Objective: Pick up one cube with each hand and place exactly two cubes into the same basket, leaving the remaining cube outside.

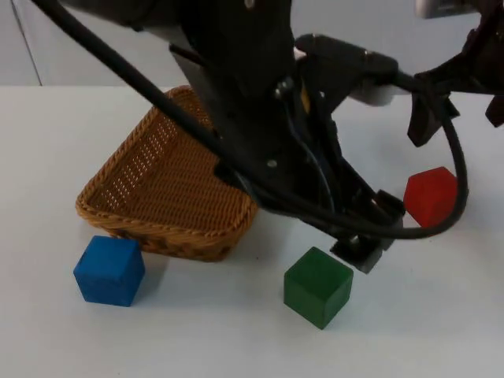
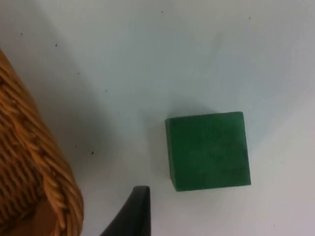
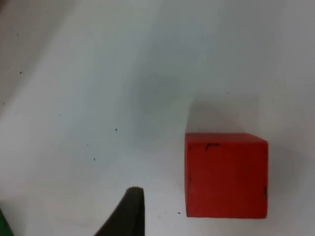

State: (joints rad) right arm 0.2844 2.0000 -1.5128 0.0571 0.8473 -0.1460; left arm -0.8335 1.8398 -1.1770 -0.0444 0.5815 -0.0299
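The left gripper (image 1: 364,250) hung just above the green cube (image 1: 317,286) near the table's (image 1: 441,331) front edge. The right gripper (image 1: 461,94) hung over the red cube (image 1: 430,195). Both grippers were open.

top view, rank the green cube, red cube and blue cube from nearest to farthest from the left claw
The left claw hangs low near the table's middle.
1. Green cube: just beside the claw, toward the front.
2. Red cube: farther off on the right, below the right claw.
3. Blue cube: farthest, at the left, in front of the basket.
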